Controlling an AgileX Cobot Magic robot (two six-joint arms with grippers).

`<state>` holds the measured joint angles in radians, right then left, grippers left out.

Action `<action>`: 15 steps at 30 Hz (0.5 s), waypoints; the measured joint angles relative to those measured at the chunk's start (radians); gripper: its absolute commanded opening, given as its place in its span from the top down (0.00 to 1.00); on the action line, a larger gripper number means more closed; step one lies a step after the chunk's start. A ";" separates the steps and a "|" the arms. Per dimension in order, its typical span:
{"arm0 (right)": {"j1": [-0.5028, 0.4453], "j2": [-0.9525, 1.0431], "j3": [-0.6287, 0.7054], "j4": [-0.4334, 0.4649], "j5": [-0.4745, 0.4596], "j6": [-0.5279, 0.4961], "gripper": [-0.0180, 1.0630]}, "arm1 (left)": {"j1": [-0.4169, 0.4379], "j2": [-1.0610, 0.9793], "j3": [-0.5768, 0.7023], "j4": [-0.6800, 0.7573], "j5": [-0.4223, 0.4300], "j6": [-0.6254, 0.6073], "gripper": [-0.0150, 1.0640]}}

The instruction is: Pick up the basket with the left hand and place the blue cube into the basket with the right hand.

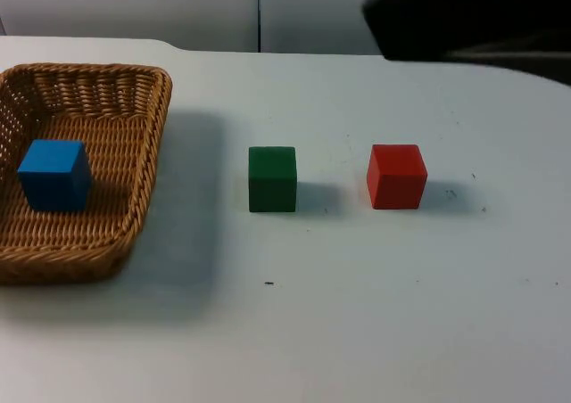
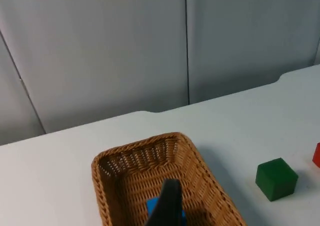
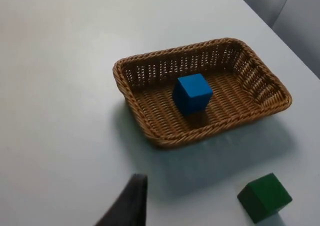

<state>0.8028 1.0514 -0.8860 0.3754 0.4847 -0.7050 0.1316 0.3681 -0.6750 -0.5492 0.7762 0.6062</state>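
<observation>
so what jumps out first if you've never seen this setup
The blue cube sitting inside the wicker basket at the table's left side. To the basket's right, a green cube and a red cube stand apart in a row on the white table.

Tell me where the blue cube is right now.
The blue cube sits inside the wicker basket at the left of the top view, on the basket's woven floor; the green cube stands on the table to the basket's right.

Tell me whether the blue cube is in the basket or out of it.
In. The blue cube sits on the woven floor of the brown wicker basket, ringed by its rim; the right wrist view shows the same.
</observation>
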 measured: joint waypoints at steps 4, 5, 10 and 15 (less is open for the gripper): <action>0.000 -0.122 0.103 0.015 -0.004 0.025 0.01 | 0.000 -0.107 0.000 0.107 0.079 -0.145 0.29; 0.000 -0.157 0.131 0.017 -0.005 0.040 0.01 | 0.000 -0.135 0.000 0.143 0.109 -0.183 0.29; 0.000 -0.311 0.254 0.017 -0.006 0.091 0.01 | 0.000 -0.258 0.000 0.277 0.216 -0.325 0.29; 0.000 -0.485 0.332 0.012 0.027 0.152 0.01 | 0.000 -0.356 0.033 0.341 0.266 -0.399 0.29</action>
<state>0.8028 0.5665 -0.5543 0.3874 0.5117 -0.5526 0.1316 0.0121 -0.6416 -0.2082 1.0424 0.2068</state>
